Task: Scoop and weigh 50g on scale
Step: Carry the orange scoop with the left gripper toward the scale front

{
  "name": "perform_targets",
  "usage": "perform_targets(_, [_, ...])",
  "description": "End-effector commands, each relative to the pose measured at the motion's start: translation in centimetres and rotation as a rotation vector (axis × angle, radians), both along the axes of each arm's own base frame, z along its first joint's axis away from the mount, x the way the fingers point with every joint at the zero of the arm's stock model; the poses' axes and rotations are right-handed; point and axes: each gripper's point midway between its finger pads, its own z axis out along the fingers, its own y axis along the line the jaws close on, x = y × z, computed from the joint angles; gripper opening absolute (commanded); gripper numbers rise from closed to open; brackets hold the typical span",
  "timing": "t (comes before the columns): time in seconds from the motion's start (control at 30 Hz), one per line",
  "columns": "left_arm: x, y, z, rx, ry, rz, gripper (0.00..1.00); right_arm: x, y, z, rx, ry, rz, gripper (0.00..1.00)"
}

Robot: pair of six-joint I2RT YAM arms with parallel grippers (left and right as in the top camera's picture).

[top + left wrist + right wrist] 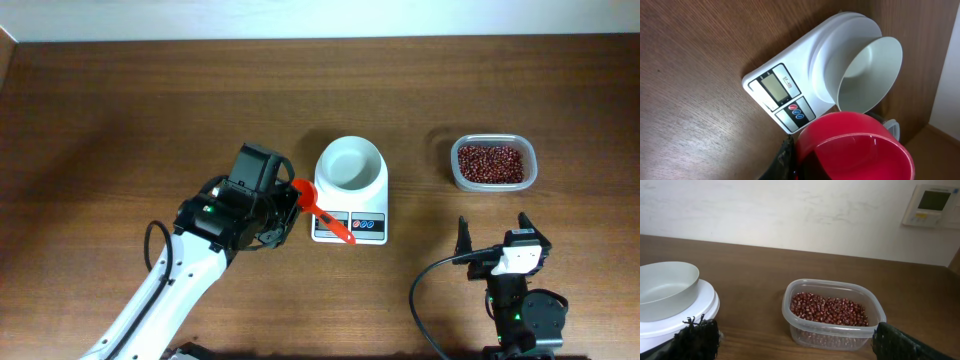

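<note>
One scale (pixel 365 228) at mid worktop (pixel 150 100), carrying one white bowl (pixel 349 165). Left hand (pixel 290 202) pressed together, pinching one red scoop (pixel 330 218) over the scale's front edge. Right hand (pixel 493 232) spread, empty. One tub (pixel 492 163) of beans (pixel 490 165) right of scale.

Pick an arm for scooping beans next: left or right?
Left. The left end effector is shut on the red scoop, which looks empty, by the scale. The right end effector is nearer the bean tub but open, holding nothing.

The brown wooden table (pixel 120 110) carries the white scale (pixel 374 214) and, well apart, a clear tub of red beans (pixel 494 188).
</note>
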Motion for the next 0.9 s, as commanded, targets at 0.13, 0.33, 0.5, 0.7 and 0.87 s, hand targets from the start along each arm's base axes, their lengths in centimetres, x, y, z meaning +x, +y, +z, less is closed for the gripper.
perform_targets(0.13, [-0.5,-0.6,0.3,0.013,-0.018,-0.015,0.00,0.0,0.0,-0.4,0.004,0.010,0.001,0.99])
perform_targets(0.33, [-0.5,-0.6,0.3,0.025,-0.023,-0.015,0.00,0.0,0.0,-0.4,0.004,0.010,0.001,0.99])
perform_targets(0.5, [-0.5,-0.6,0.3,0.025,-0.023,-0.015,0.00,0.0,0.0,-0.4,0.004,0.010,0.001,0.99])
perform_targets(0.7, [0.1,-1.1,0.8,-0.014,-0.038,0.016,0.00,0.0,0.0,-0.4,0.004,0.010,0.001,0.99])
perform_targets(0.87, [0.7,-2.5,1.8,-0.081,-0.076,-0.014,0.00,0.0,0.0,-0.4,0.004,0.010,0.001,0.99])
